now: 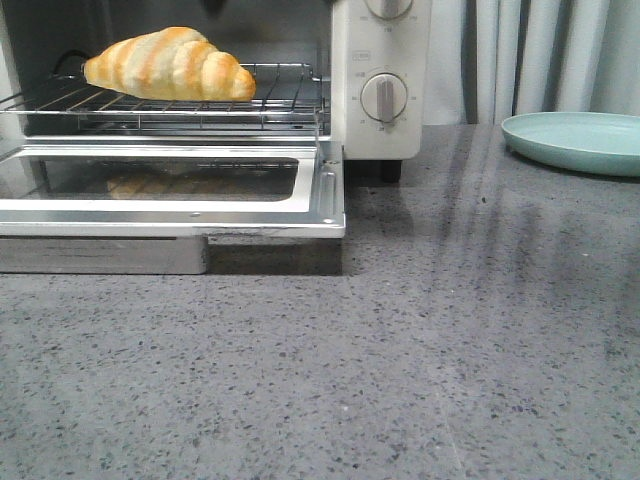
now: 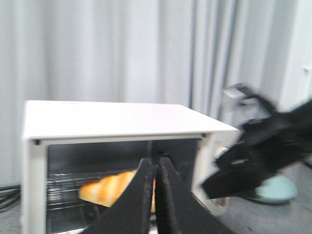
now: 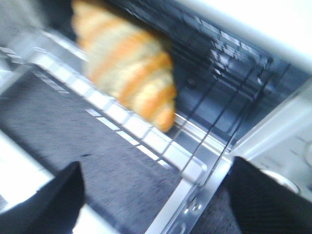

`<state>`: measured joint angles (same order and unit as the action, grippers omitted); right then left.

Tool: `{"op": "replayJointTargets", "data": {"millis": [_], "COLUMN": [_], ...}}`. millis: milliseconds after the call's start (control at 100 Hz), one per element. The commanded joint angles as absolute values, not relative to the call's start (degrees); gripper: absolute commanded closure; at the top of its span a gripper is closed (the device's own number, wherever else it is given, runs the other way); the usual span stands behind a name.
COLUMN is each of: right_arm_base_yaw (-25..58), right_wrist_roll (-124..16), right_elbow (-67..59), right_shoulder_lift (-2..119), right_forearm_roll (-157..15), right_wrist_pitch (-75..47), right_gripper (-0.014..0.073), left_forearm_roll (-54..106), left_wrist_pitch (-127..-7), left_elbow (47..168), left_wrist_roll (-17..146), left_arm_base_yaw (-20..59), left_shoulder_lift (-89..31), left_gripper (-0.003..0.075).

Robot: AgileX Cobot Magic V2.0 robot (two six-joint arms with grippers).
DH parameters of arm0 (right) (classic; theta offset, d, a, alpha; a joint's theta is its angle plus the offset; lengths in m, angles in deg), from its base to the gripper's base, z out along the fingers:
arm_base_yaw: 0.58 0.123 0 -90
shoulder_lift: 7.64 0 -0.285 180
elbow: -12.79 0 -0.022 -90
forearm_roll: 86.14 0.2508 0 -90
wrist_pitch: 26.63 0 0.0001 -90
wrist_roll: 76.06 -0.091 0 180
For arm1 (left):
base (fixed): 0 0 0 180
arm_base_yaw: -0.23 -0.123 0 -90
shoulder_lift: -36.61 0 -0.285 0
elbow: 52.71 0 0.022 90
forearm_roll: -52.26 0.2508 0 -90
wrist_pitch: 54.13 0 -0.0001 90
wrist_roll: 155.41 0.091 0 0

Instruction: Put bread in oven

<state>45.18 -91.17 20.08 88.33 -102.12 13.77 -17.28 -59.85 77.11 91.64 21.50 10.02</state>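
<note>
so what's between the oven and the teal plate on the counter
Nothing: in the front view, only bare grey counter lies between the oven and the plate.

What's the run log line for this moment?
bread: on oven rack | door: open | left gripper: shut, empty | right gripper: open, empty

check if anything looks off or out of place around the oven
Nothing stands out. The bread lies on the wire rack inside the oven, its door folded down flat, and the plate sits apart, empty.
</note>
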Motion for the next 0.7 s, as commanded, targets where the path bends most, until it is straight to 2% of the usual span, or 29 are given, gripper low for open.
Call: {"op": "replayJointTargets", "data": {"millis": [0,160,270,400,540,690], "right_arm_base_yaw": [46.99,47.41,47.31,47.31,47.20,47.20], "right_wrist_roll": [-90.93,-90.93,-90.93,-91.05,-91.05,-91.05], "right_elbow": [16.01,0.92,-10.67,-18.44,-22.79,-24.75], "right_shoulder_lift": [77.21,59.65,45.87,33.46,25.09,22.14], "right_forearm_roll": [-104.95,-107.13,-111.89,-113.96,-114.90,-116.68], "right_wrist_pitch": [9.38,9.06,4.91,3.68,3.94,3.23], "right_gripper": [0.0225,0.0666,0.0662,0.0662,0.0662,0.0662], "left_forearm_roll": [-18.38,-18.63,-18.63,-18.63,-18.63,-18.63], "left_wrist_pitch": [-56.13,-56.13,-56.23,-56.12,-56.01,-56.51], "left_elbow": [76.87,72.89,70.69,70.33,70.33,70.33], "left_wrist_roll": [91.32,91.32,91.32,91.32,91.32,91.32], "left_arm_base_yaw": [22.08,22.08,22.08,22.08,22.08,22.08], "left_shoulder_lift": [10.36,10.61,10.61,10.61,10.61,10.61], "left_gripper": [0.0742,0.0742,0.0742,0.0742,0.0742,0.0741]}}
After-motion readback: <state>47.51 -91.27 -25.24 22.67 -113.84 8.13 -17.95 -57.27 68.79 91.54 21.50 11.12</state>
